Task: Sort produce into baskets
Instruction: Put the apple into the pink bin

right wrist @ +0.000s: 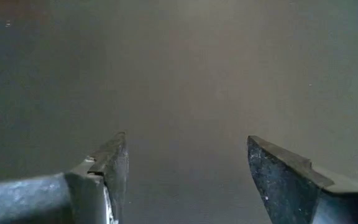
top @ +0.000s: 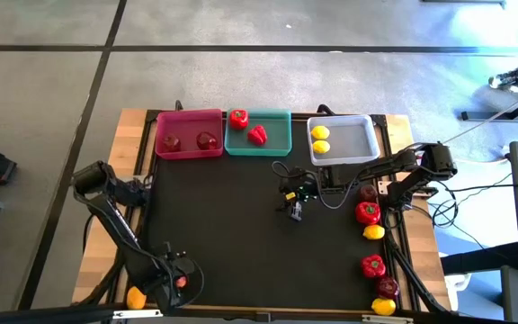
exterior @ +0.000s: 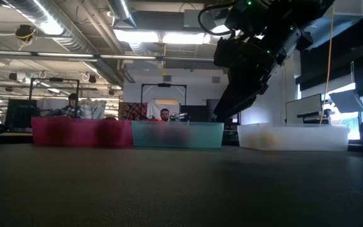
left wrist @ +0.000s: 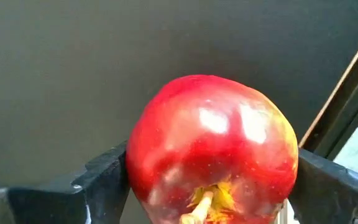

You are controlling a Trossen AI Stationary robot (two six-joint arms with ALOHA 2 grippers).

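A dark red apple [left wrist: 213, 149] lies at the mat's near left, stem end up, and my left gripper [top: 180, 282] stands over it, pointing down, with a finger on either side. My right gripper [top: 295, 209] hangs open over the middle of the mat, nothing between its fingers [right wrist: 188, 180]. Along the far edge stand the pink basket [top: 189, 119] with two apples, the teal basket [top: 277, 119] with two peppers and the white basket [top: 353, 126] with two lemons. More produce lies along the right edge [top: 372, 265]. My left gripper has the apple between its two fingers, one finger [left wrist: 107, 171] against one flank and the other [left wrist: 319, 177] against the opposite flank [left wrist: 288, 168]. The fingers come from above, pointing down. The apple's underside is hidden, so I cannot tell whether it stands on the mat.
An orange fruit [top: 136, 297] lies on the wooden border just left of my left gripper. Along the right edge sit an apple [top: 368, 192], a pepper [top: 368, 212], a lemon [top: 374, 232], then a further pepper, apple [top: 386, 286] and lemon [top: 383, 306].
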